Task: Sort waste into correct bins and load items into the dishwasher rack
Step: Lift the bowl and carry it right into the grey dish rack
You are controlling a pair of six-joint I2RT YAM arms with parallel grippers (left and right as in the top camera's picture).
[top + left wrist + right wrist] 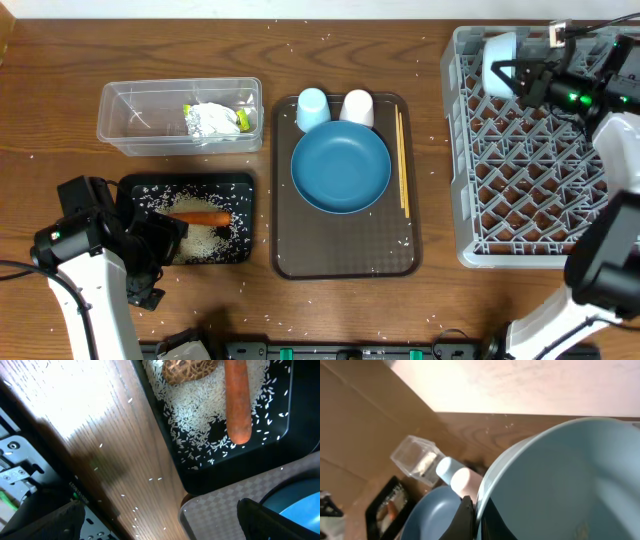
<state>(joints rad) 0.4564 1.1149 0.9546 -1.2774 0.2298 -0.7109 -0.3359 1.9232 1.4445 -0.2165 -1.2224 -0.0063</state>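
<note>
bowl [498, 62]: held tipped on edge above the far left corner of the rack [520, 200]. the right gripper [512, 76] is clamped narrow on the bowl rim. in the right wrist view its fingers [465, 522] pinch the rim, and the bowl fills the lower right of the frame, cut off at the right and bottom. whether the bowl touches the pegs cannot be told.

left gripper [165, 235]: jaws spread wide, holding nothing, low over the black tray [135, 185]. from overhead it hides part of the tray contents. the lump [187, 370] shows only in the left wrist view, cut off at the top edge. it lies beside the carrot [205, 217] on a bed of rice [200, 415]. only the finger ends [270, 520] show in that view, at the lower corners.

tub [130, 115]: contains the wrapper [212, 120]; its print is too small to read.

brown tray [340, 250]: carries the plate [340, 168], blue cup [312, 108], white cup [358, 107] and, along its right edge, the chopsticks [402, 160].

table [60, 60]: loose grains are scattered across it.
</note>
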